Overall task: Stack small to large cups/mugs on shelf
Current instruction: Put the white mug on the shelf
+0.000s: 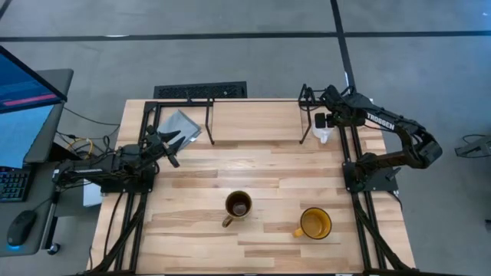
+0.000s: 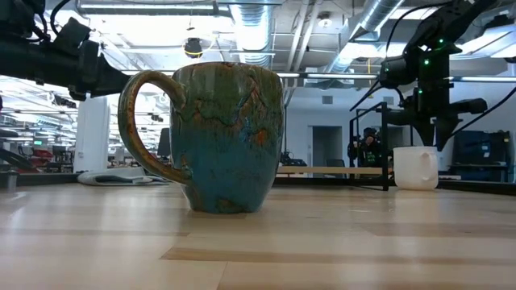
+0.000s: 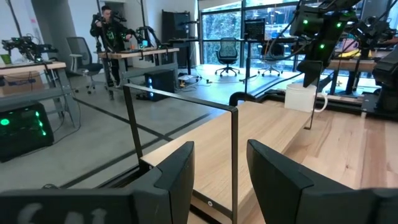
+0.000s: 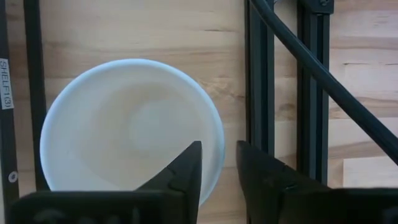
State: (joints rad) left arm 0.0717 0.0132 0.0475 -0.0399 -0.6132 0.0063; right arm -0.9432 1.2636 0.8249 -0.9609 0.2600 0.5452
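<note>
White mug [image 1: 323, 135]: stood upright on the table [image 1: 268, 165], right at the shelf's [image 1: 209, 123] right end, by its legs; not up on the shelf.
Brown mug [image 1: 238, 205]: stood on the table out in front of the shelf's middle, well apart from it, handle out to one side.
Yellow mug [image 1: 314, 223]: stood in front of the shelf's right half, well apart from it, beside the brown mug but not touching it.
Right gripper [image 4: 219, 155]: hung just over the white mug's rim at the shelf's right end; could not tell if it pinched the mug or was loose.
Left gripper [image 3: 217, 152]: waited near the shelf's left end, fingers apart, nothing between them.
Person [image 3: 109, 25]: stood far off in the room behind the shelf.
</note>
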